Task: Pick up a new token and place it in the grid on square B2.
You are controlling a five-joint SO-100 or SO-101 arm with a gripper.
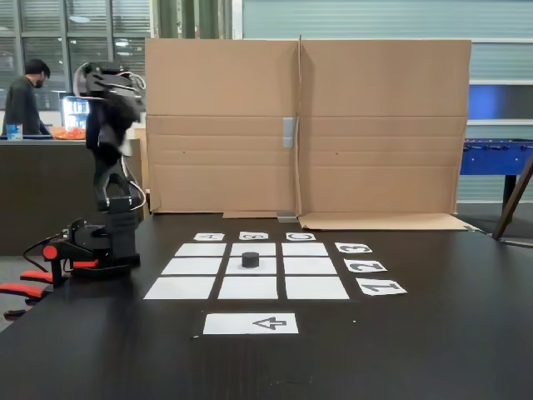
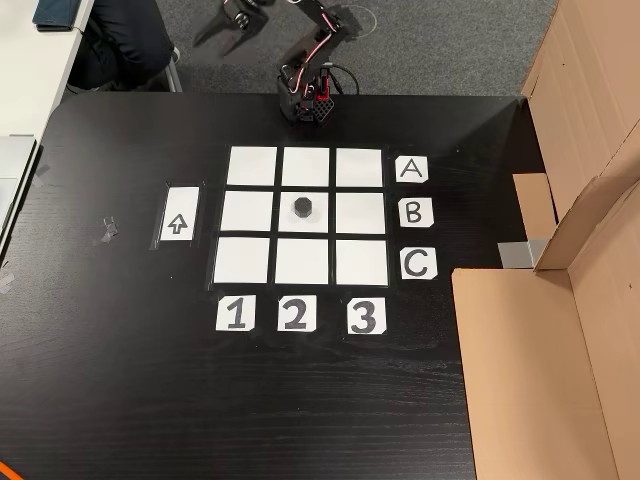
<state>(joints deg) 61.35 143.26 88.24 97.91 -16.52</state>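
Black table, cardboard wall behind. Token sits on square B2, middle of grid. Claw spread, holding nothing.

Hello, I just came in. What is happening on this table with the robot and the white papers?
A small robot arm stands folded back at the table's edge, touching nothing. The black token already sits on square B2, the centre cell of the grid of nine white sheets. The other eight cells are bare. Label cards A, B, C and 1, 2, 3 lie along two sides, and an arrow sheet lies apart. The gripper is raised off the table; whether it is open is unclear.
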